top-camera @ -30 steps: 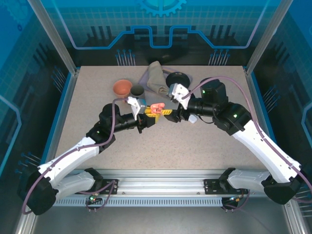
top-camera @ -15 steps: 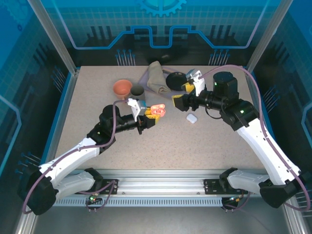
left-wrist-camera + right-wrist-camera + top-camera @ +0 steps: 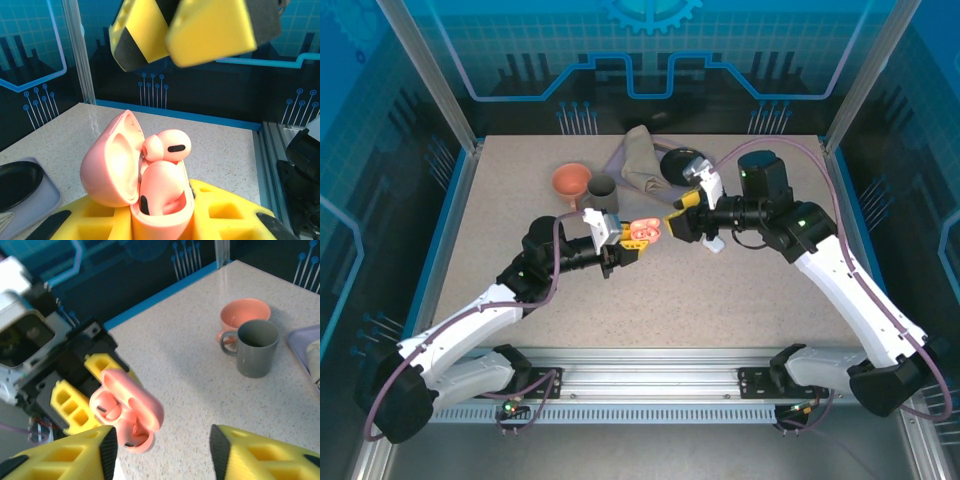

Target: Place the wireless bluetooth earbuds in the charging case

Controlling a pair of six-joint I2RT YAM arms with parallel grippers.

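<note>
The left gripper (image 3: 630,240) was pinched onto the lower half of the pink charging case (image 3: 150,200), its yellow fingers (image 3: 227,217) pressed against both sides. The case appeared to be held off the table, with its lid (image 3: 112,165) swung open to one side. Inside it, the lower earbud (image 3: 159,186) sat deep in its well. The upper earbud (image 3: 165,146) stood proud, its rounded head well above the rim and apparently not yet home.

Just beyond the case, the right gripper (image 3: 161,450) hovered with its fingers spread wide and nothing between them. From the left wrist view its yellow pads (image 3: 207,27) hung above the open case, apart from it.

Farther out on the speckled table (image 3: 720,300) stood a grey mug (image 3: 256,347) touching a salmon cup (image 3: 245,315). A crumpled cloth (image 3: 640,160) and a black disc (image 3: 685,163) lay to the right of them. A small white object (image 3: 714,244) lay under the right arm, too small to identify.

The proud earbud was the main risk. A push landing off its axis could have tipped it out of the well and onto the table. Because only the left fingers seemed to back the case, a hard press might also have twisted it in that grip. A careless pad could equally have knocked the open lid shut onto the unseated bud.
</note>
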